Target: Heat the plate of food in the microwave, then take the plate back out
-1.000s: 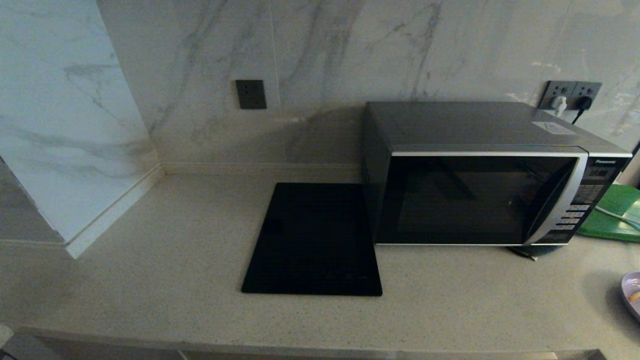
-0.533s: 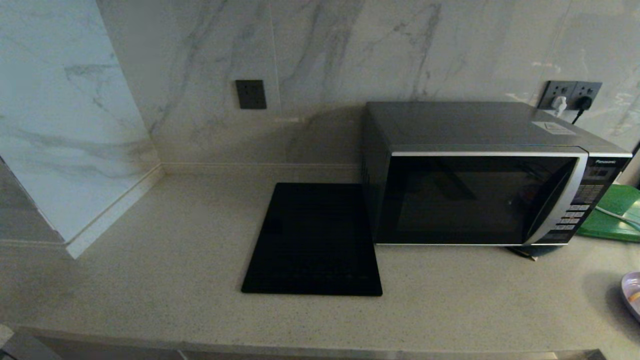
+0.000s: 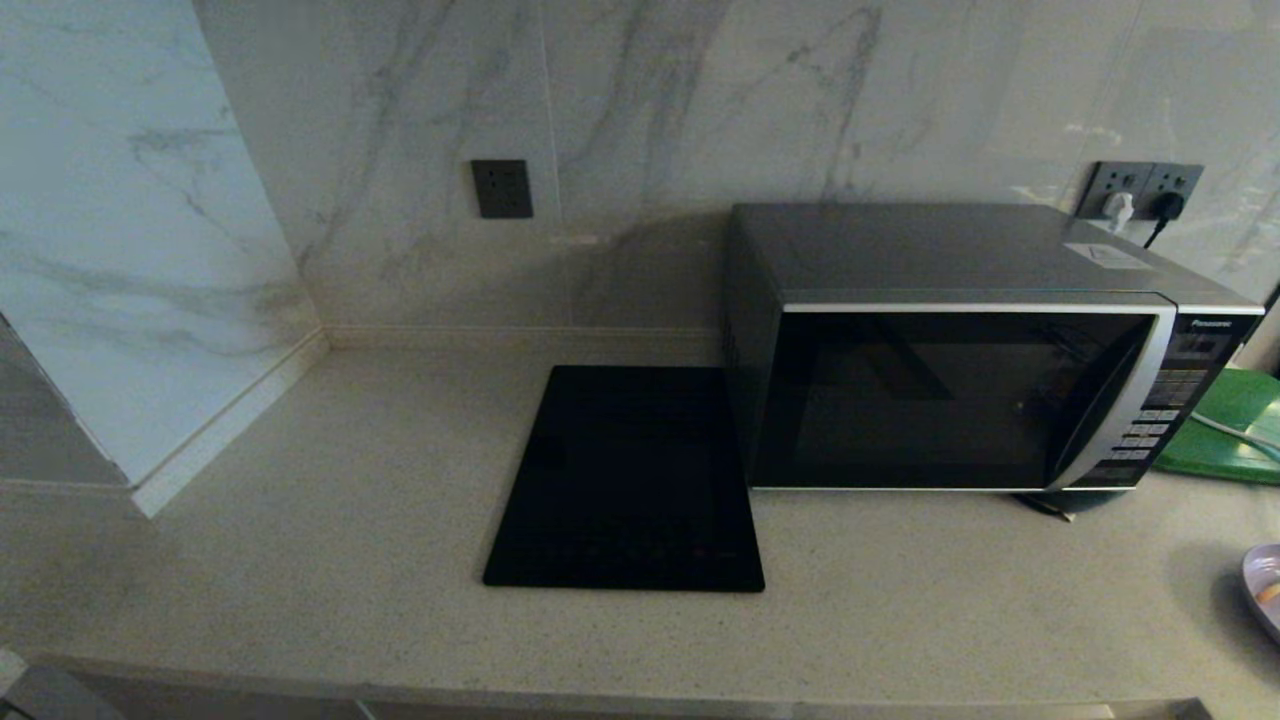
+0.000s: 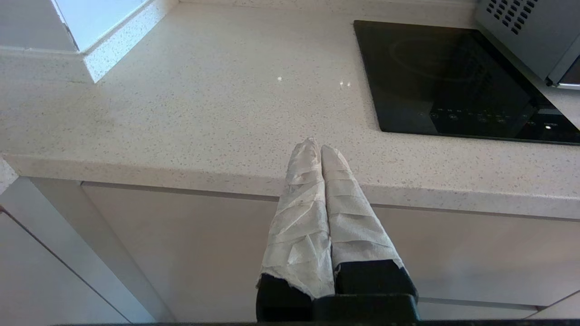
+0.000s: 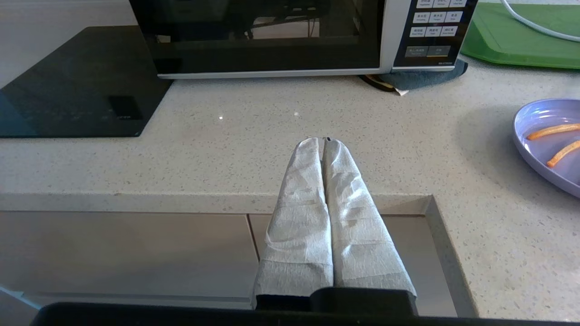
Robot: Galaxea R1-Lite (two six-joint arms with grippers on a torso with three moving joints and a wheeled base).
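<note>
The microwave (image 3: 960, 350) is sitting on the right half of the counter (image 3: 300, 520), backed against the marble wall, with its black glass door shut and its button panel at its right end. A flat black slab (image 3: 625, 480) is lying on the counter just left of the microwave, its far right corner close beside the oven's left side. A green board (image 3: 1235, 425) is lying behind and to the right of the microwave, with a white cable running across it. A dark folded cloth (image 5: 421, 79) is poking out from under the microwave's near right corner.

The plate of food (image 5: 550, 142) is resting on the counter at the near right, well apart from the microwave, in front of the green board; only part of it is showing, with two orange sticks lying on it. In the head view only its left rim is showing at the right edge.

The left gripper (image 4: 319, 147) is hanging in front of the counter's near edge, left of the black slab, its cloth-wrapped fingers (image 4: 299, 213) pressed together with nothing between them. The right gripper (image 5: 324, 141) is hanging at the near edge too, in front of the microwave and left of the plate, its wrapped fingers (image 5: 358, 217) likewise pressed together and holding nothing. Neither gripper is touching anything.
</note>
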